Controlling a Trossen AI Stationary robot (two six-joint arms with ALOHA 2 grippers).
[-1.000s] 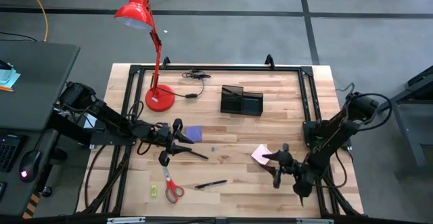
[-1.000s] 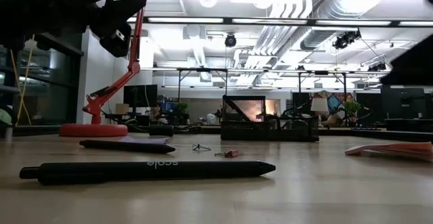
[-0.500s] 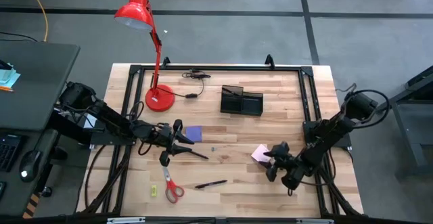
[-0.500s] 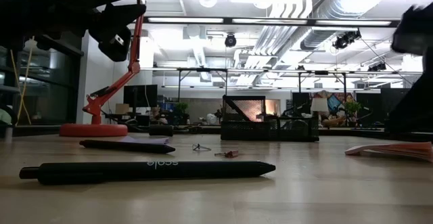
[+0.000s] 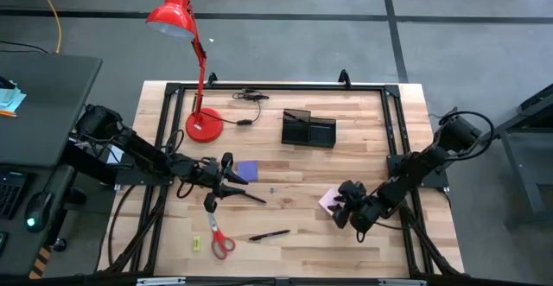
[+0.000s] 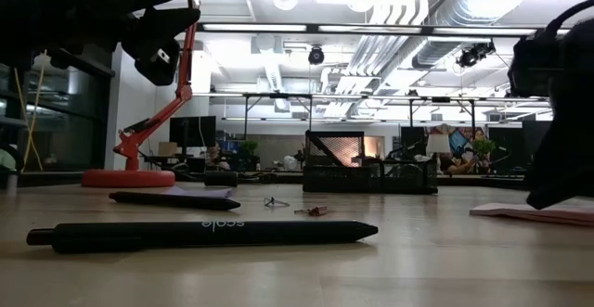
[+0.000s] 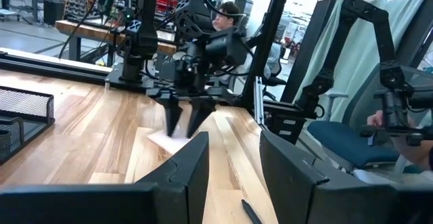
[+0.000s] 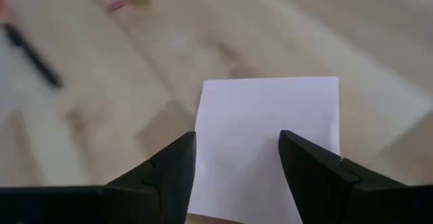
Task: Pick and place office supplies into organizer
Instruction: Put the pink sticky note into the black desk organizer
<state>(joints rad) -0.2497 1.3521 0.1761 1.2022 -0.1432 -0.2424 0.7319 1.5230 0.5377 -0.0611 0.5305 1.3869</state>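
Observation:
The pink note pad [image 5: 326, 200] lies flat on the table at the right. My right gripper [image 8: 237, 153] stands open over it, slanting down, one finger over each side of its top face. My left gripper [image 5: 233, 179] hovers level and open near the purple note pad [image 5: 249, 170], with nothing between its fingers. A black pen [image 5: 251, 197] lies just in front of it. Red-handled scissors [image 5: 220, 239], another pen [image 5: 270, 234] and a yellow-green piece [image 5: 196, 244] lie near the front edge. The black organizer [image 5: 308, 129] stands at the far middle. My right gripper comes slanting down from the table's right onto the pink pad's top face [image 8: 270, 116], fingers spread across it. The pad lies flat on the table. Whether the fingertips [image 7: 177, 124] touch it, I cannot tell.
The red lamp's base [image 5: 204, 126] and a black cable [image 5: 249, 96] sit at the far left. A tiny piece [image 5: 272, 189] lies mid-table. A metal frame [image 5: 393, 130] runs along the table's edges. Bare wood lies between the pads and the organizer.
My right gripper has swung toward the table's left, from beside the pink pad to above it, rolling and tipping its fingers downward as it went. My left arm has kept still.

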